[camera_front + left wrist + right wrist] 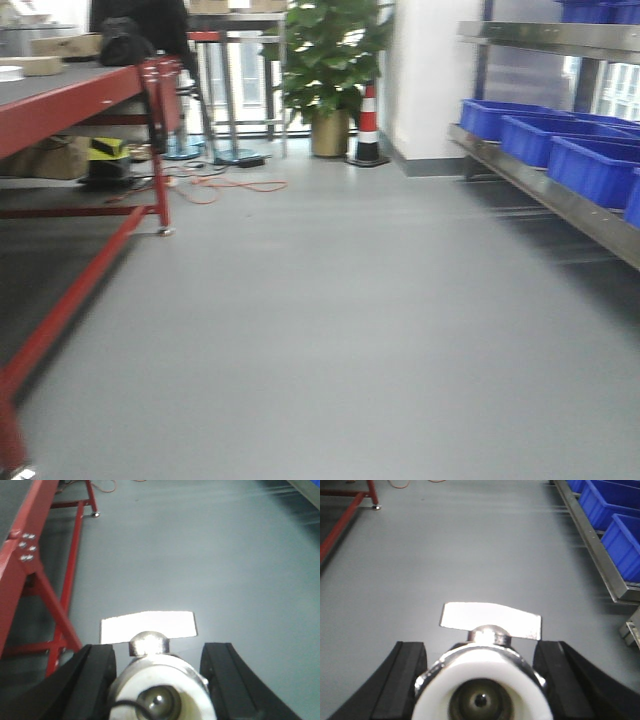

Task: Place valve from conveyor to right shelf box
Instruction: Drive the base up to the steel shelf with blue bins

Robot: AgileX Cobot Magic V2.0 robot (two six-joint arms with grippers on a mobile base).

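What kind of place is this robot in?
Probably a factory or warehouse workroom: blue bins on a metal shelf, a long red-framed conveyor, and a striped cone on the bare grey floor.

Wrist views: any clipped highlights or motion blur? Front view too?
Left wrist: silver metal valve, flat handle clipped white; grey floor streaked top right. Right wrist: second silver valve, handle glaring too. Front view: sideways motion blur, clearest on blue plastic bins and steel shelf.

Conveyor [80, 80] at nine o'clock; shelf [540, 190] at three, boxes [590, 165] on it; plant [325, 60] at twelve, cone [368, 125] just right; floor [330, 330] between.
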